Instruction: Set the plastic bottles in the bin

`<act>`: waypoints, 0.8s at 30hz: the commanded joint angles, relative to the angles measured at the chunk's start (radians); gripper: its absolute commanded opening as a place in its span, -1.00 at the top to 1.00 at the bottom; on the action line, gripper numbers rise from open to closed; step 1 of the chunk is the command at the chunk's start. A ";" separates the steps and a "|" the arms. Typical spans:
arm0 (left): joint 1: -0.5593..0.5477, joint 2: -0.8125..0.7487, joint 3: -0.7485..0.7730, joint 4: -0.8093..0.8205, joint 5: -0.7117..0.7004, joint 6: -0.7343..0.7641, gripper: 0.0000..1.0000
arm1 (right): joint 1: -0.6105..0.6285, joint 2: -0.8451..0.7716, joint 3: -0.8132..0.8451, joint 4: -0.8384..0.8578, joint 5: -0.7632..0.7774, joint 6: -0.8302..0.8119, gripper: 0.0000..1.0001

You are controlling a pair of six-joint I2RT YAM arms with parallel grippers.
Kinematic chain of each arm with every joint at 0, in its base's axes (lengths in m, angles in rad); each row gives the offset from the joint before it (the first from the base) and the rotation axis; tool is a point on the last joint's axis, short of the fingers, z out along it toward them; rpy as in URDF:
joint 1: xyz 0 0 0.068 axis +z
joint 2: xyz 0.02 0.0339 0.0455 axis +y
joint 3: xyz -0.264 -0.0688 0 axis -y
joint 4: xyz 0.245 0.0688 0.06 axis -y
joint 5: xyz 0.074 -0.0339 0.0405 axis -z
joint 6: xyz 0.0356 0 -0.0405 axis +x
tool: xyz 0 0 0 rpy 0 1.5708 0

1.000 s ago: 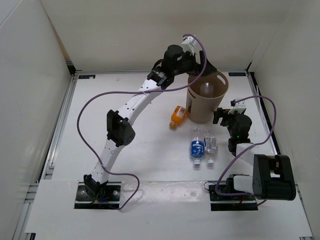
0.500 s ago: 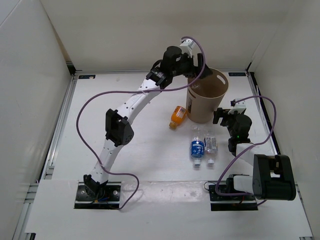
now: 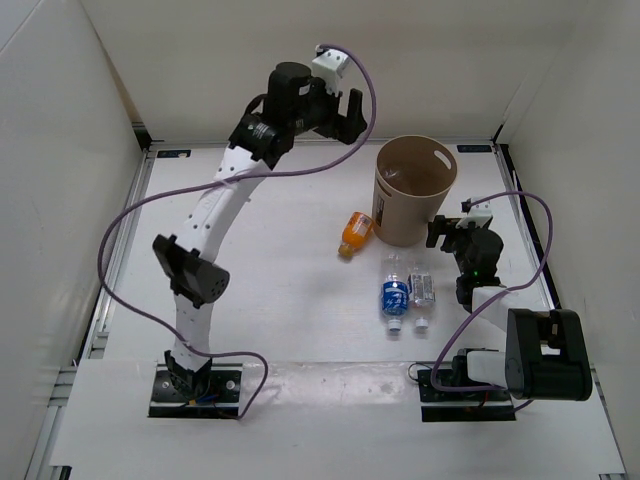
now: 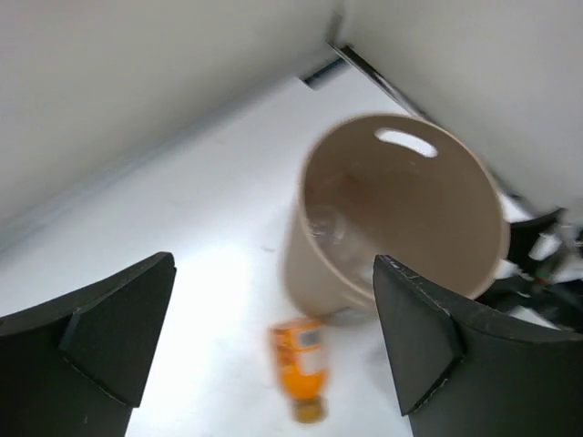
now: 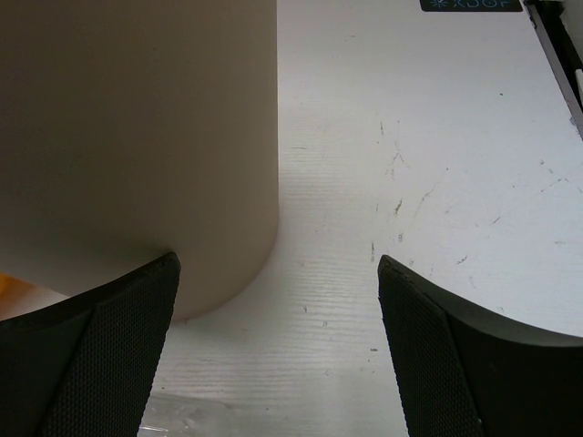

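The tan bin [image 3: 413, 205] stands at the back right. A clear bottle [image 3: 396, 176] lies inside it and also shows in the left wrist view [image 4: 326, 226]. The orange bottle [image 3: 356, 232] lies just left of the bin's base. The blue-labelled bottle [image 3: 395, 297] and the white-labelled bottle [image 3: 422, 290] lie side by side in front of the bin. My left gripper [image 3: 348, 106] is open and empty, high up and to the left of the bin [image 4: 401, 218]. My right gripper [image 3: 437, 233] is open and empty, low beside the bin's right wall [image 5: 137, 137].
White walls close in the table on the left, back and right. A metal rail [image 3: 128, 240] runs along the left edge. A purple cable [image 3: 120, 235] loops off the left arm. Bare table surface [image 5: 428, 164] lies ahead of the right gripper.
My left arm has swung from over the bin's rim to the left and upward, with its gripper open. The right arm and the bottles on the table have not moved.
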 commanded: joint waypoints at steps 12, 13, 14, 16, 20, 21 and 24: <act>0.048 -0.100 -0.403 -0.085 -0.025 -0.152 -1.00 | 0.011 -0.009 0.027 0.021 0.044 -0.013 -0.81; 0.044 -0.103 -0.425 -0.042 -0.022 -0.179 -1.00 | 0.008 -0.007 0.028 0.021 0.044 -0.013 -0.81; 0.042 -0.098 -0.469 -0.019 0.009 -0.207 -1.00 | 0.010 -0.007 0.027 0.021 0.042 -0.014 -0.81; 0.039 -0.113 -0.590 0.114 0.033 -0.233 -1.00 | 0.007 -0.009 0.027 0.019 0.042 -0.011 -0.81; 0.028 -0.129 -0.733 0.314 0.107 -0.256 -1.00 | 0.007 -0.009 0.027 0.021 0.042 -0.011 -0.81; 0.025 -0.110 -0.732 0.319 0.115 -0.259 -1.00 | 0.008 -0.009 0.025 0.022 0.041 -0.011 -0.81; 0.016 -0.052 -0.666 0.255 0.139 -0.249 -1.00 | 0.008 -0.010 0.025 0.021 0.041 -0.011 -0.81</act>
